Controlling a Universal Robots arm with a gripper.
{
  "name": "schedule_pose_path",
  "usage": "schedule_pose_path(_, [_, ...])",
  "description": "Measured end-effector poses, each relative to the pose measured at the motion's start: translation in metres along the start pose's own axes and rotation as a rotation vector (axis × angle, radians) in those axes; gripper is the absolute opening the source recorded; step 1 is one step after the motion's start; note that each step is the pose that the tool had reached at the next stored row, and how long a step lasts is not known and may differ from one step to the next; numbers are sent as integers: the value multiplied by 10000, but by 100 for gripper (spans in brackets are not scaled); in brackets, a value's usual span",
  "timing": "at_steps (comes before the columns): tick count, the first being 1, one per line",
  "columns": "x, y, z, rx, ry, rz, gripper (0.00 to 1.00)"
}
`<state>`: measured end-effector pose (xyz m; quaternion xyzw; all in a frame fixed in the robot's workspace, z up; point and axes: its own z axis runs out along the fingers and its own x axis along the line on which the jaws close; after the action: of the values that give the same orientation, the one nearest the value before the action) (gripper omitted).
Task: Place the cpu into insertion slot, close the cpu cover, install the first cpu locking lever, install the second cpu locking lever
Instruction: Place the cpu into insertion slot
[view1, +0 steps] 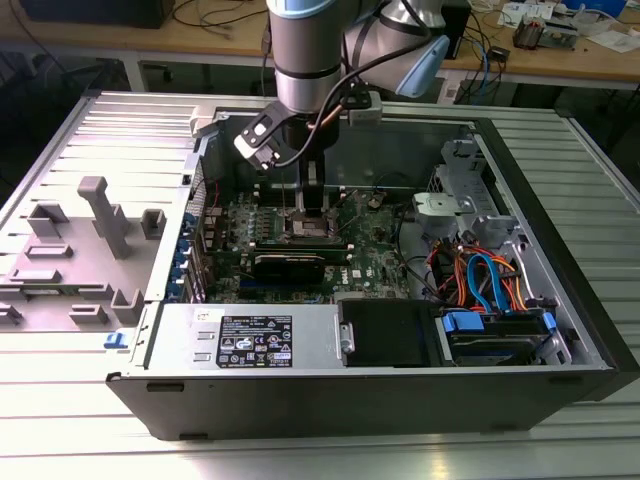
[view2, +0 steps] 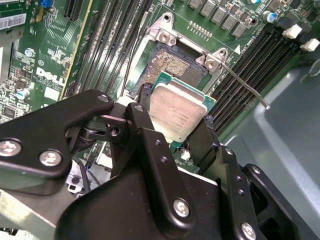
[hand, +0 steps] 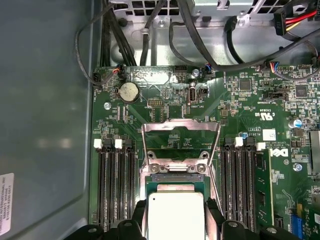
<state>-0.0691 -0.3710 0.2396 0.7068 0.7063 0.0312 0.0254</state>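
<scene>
Exterior view, reach: the black fingers (view1: 311, 190) hang inside the open black computer case (view1: 560, 300), low over the green motherboard (view1: 370, 265).
Second wrist view, grip: the fingers (view2: 147, 137) are about half open, pinching the small flat square silver-topped cpu (view2: 177, 112) by two opposite edges.
Second wrist view, handling: probably light, stiff and fragile; the edges look the safest hold, as here, never the underside.
Second wrist view, look: dull grey metal lid with faint print, thin green rim around it.
Second wrist view, place: the cpu sits between the fingers; just past their tips lies the insertion slot (view2: 167, 67), a silver-rimmed square socket with a dark centre. Whether they touch I cannot tell.
First wrist view, cover: beyond the fingertips the cpu cover (hand: 180, 123), a thin silver metal frame, stands open.
</scene>
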Motion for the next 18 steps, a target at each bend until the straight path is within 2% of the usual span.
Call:
schedule_pose_path(12, [1,-2,18,-1,-6,0,55])
schedule_pose_path(15, [6,-3,36,-3,-46,-3,55])
schedule_pose_path(18, [8,-9,101,-4,-108,-8,55])
